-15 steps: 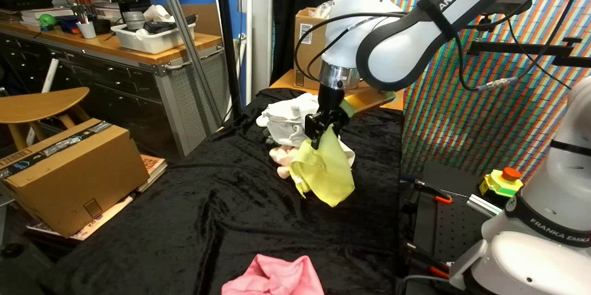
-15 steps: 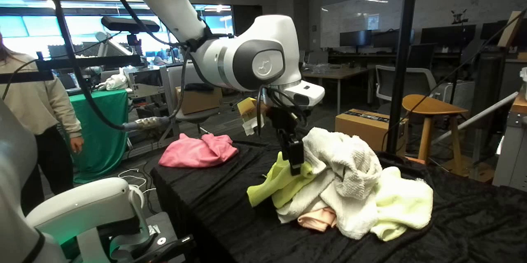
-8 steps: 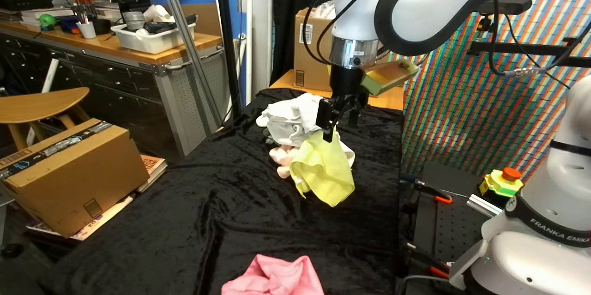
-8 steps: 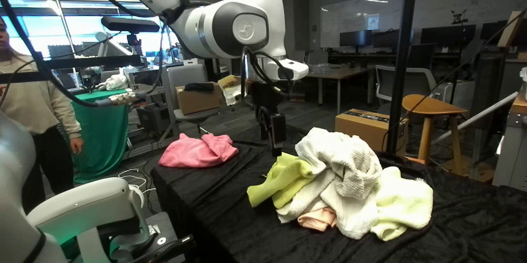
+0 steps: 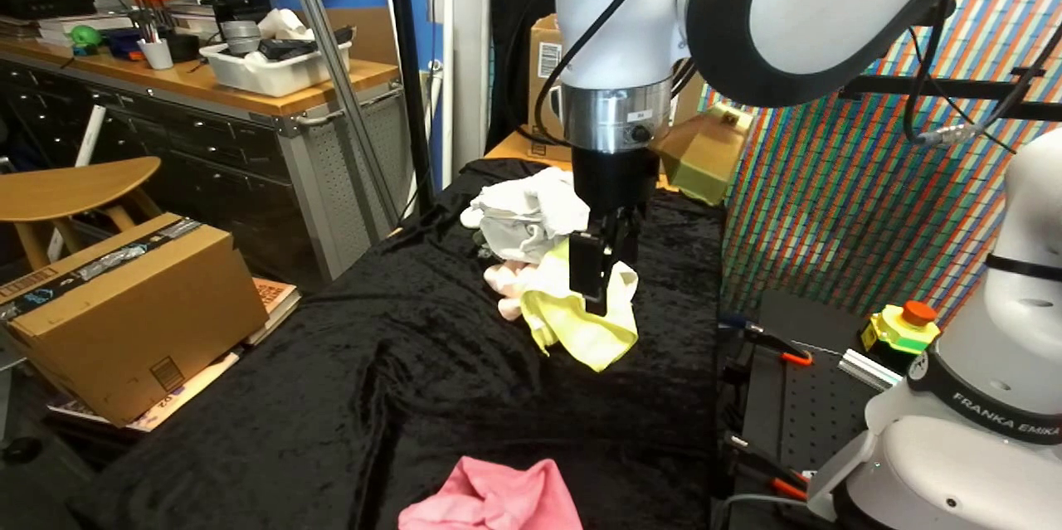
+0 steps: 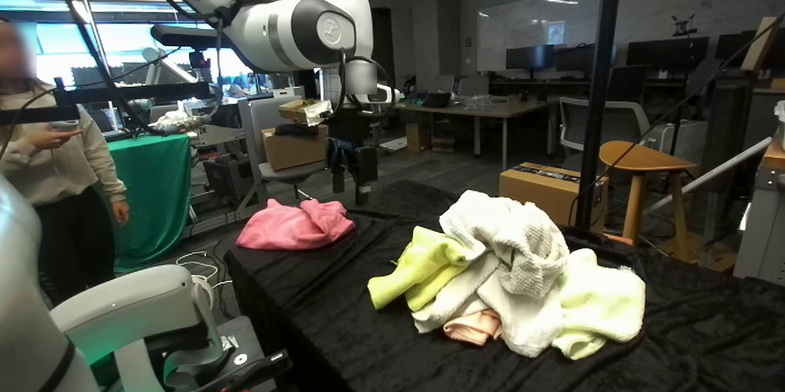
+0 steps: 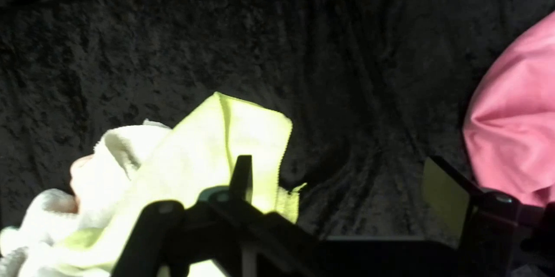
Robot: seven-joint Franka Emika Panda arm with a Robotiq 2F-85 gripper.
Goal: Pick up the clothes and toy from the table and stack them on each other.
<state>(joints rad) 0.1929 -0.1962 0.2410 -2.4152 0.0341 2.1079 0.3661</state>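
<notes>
L to R in an exterior view: the pink cloth sits alone near the edge of the black-covered table, well apart from the heap; I take it as the one left to stack, so prob. my next pick. My gripper hangs in the air between that cloth and the heap, fingers spread wide w/ nothing between them, presumably so they can come down either side of a pink fold. Then the heap: yellow-green cloth at its L end, partly over the white towel, presumably there as a layer of the stack, tho it spills off to the side. The towel's the peak of the pile & pins the peach cloth, only a bit of which shows. At the R end, touching the towel, is the pale yellow cloth; can't tell how far it runs under. No toy I can make out.

Looks, same order: pink is smooth, bunched, w/ a deep crease & raised folds, prob. good for a pinch. Yellow-green is thin w/ a stitched edge, washed out in the wrist view. Towel's nubby & lumpy; pale yellow's crumpled.
</notes>
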